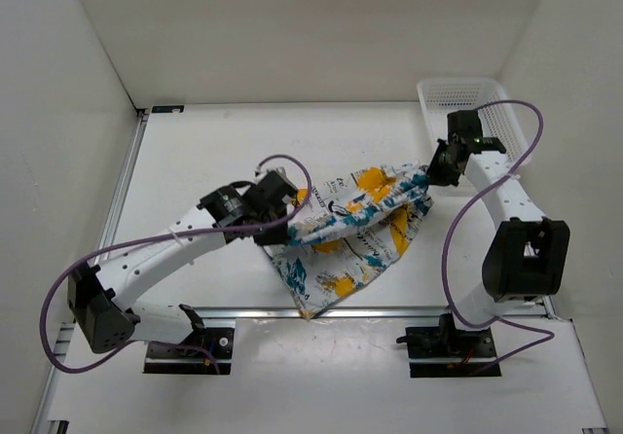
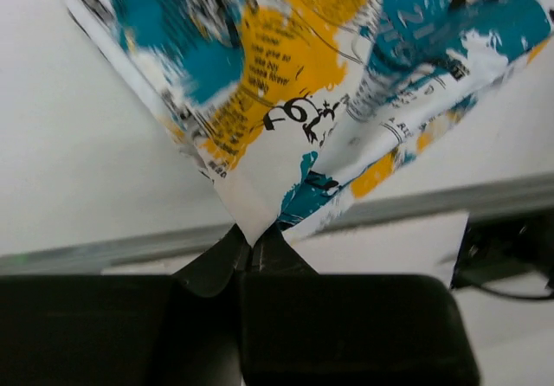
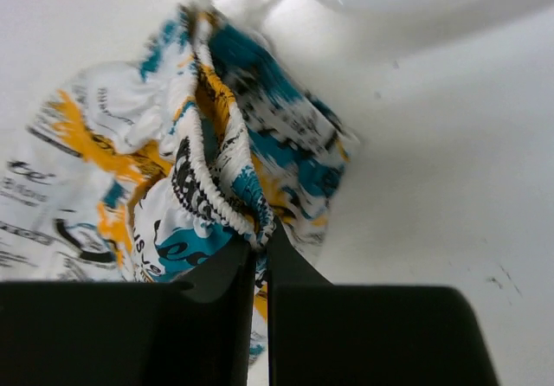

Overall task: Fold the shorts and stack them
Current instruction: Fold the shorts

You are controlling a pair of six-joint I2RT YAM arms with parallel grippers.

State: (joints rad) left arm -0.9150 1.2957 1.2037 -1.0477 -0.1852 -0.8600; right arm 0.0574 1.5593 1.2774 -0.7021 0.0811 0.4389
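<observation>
Shorts [image 1: 355, 222], white with teal and yellow print, lie mid-desk [image 1: 204, 152], a little right of centre, strung between both arms. Left jaws clamped tight on a hem corner; the cloth fans out from them in the wrist view. Right jaws pinched on the bunched elastic waistband. Lower hem trails toward the near rail. White basket [image 1: 465, 98] in the far right corner, just beyond the right arm

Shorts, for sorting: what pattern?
White shorts with teal, yellow, black print; clearest in left wrist view.
</observation>
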